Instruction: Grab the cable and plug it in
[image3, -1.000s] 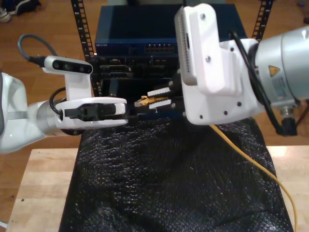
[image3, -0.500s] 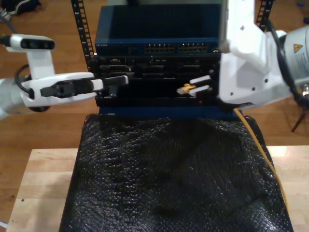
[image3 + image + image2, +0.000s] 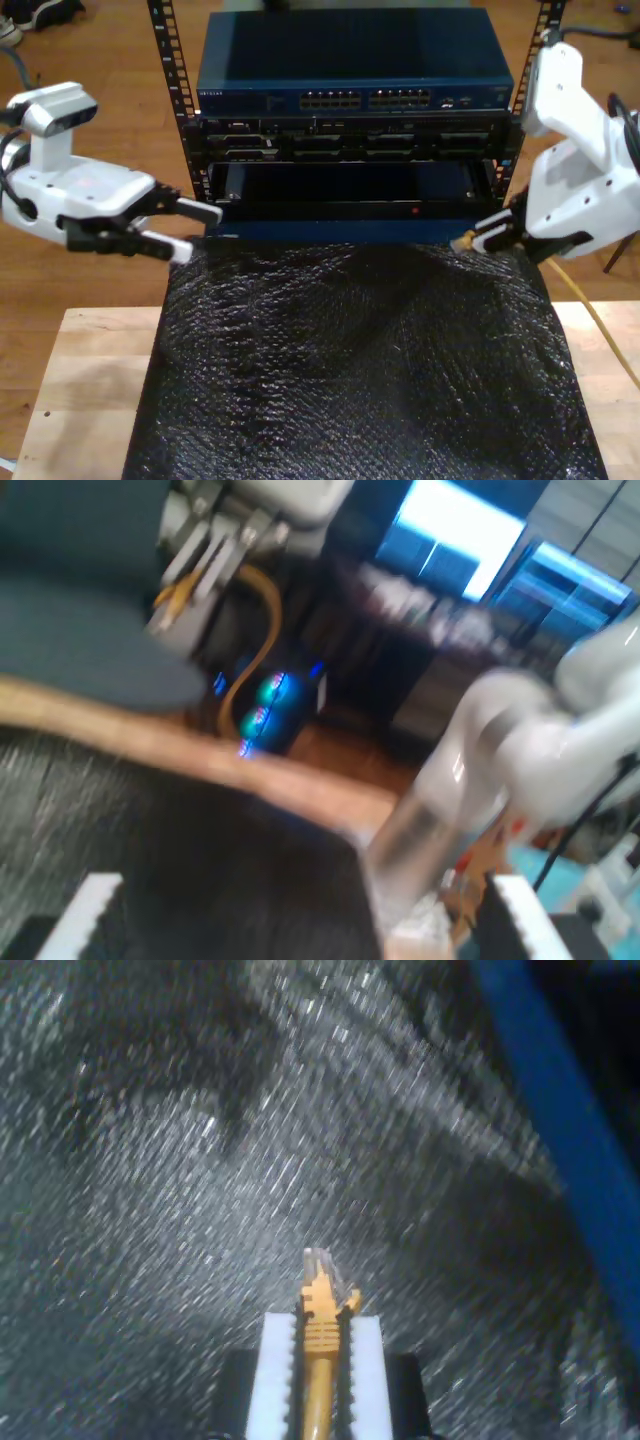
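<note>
Nearest the exterior camera is the black bubble-wrap mat [image 3: 360, 370] over the wooden table [image 3: 85, 380]. At the exterior view's right, my second gripper [image 3: 487, 236] is clamped on the cable [image 3: 318, 1360], plug [image 3: 320, 1265] poking just past the white pads [image 3: 278, 1375], hovering above the mat. Cord trails off toward the exterior view's right. My first gripper [image 3: 185, 228], at the exterior view's left, has its jaws spread and holds nothing.

Risk, I'd guess: the plug's well apart from the switch ports [image 3: 365, 100] on the rack [image 3: 350, 70] behind, so a skewed approach could jam it, or the trailing cord could tug it crooked.
</note>
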